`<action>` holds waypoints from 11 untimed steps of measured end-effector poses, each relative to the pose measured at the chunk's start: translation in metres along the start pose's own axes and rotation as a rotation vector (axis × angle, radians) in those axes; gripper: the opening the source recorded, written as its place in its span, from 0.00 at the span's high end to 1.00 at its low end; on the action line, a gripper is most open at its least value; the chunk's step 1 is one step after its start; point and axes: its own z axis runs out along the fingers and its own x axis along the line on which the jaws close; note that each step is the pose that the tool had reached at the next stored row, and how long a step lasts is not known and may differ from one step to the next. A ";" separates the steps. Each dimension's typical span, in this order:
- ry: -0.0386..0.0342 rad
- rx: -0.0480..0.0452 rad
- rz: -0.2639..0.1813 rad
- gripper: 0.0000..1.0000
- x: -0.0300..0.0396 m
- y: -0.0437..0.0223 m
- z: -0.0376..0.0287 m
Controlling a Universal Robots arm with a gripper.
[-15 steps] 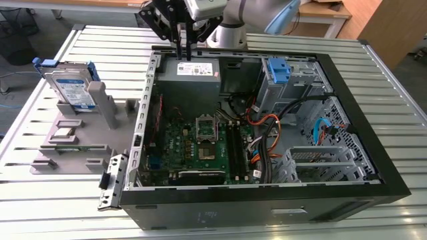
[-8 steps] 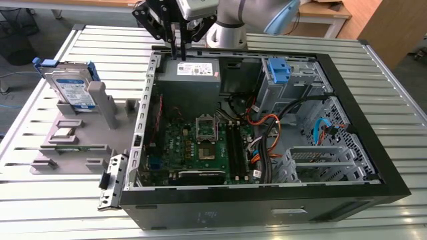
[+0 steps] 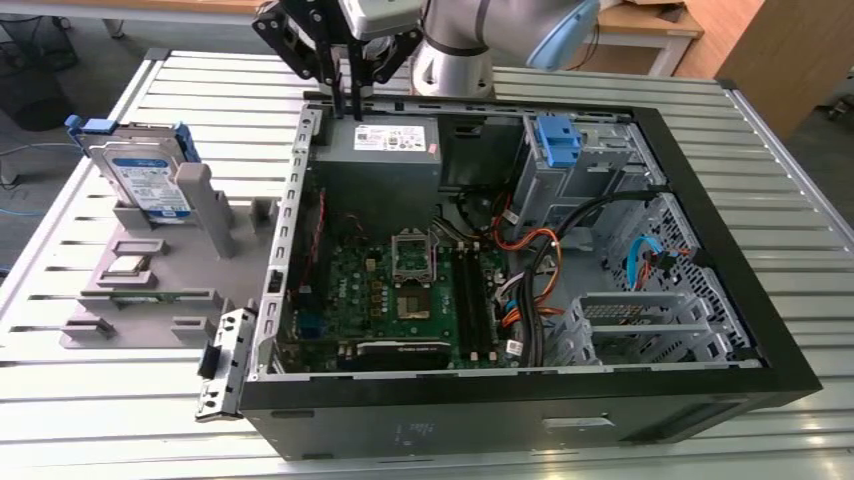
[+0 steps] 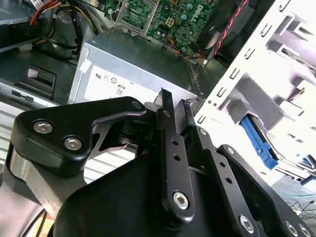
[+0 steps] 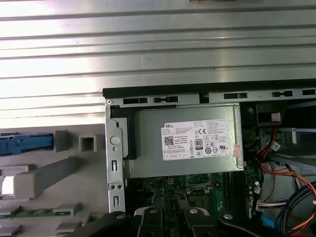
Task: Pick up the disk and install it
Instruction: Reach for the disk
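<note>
End effector (image 3: 347, 100) over the open computer case (image 3: 754, 310), disk (image 3: 144, 175) apart on the desk (image 3: 174, 75).
The disk stands upright in a grey holder (image 3: 160, 290) at the exterior view's left, outside the case, its blue bracket framing it. The end effector hangs above the grey power supply (image 3: 380, 150) at the case's far edge; in the second wrist view its fingers (image 4: 166, 106) sit narrow, close together, holding nothing.

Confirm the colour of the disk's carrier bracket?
Blue. The carrier bracket frames the silver disk standing in the grey fixture; shows best in the exterior view.
</note>
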 end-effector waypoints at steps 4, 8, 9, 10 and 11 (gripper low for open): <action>-0.0004 -0.0001 0.000 0.76 0.0039 -0.0003 -0.0001; -0.0004 0.0000 0.000 0.76 0.0068 -0.0005 -0.0002; -0.0005 -0.0001 0.000 0.76 0.0073 -0.0005 -0.0002; -0.0004 0.0000 0.000 0.76 0.0075 -0.0005 -0.0002; -0.0004 0.0000 0.000 0.76 0.0076 -0.0005 -0.0003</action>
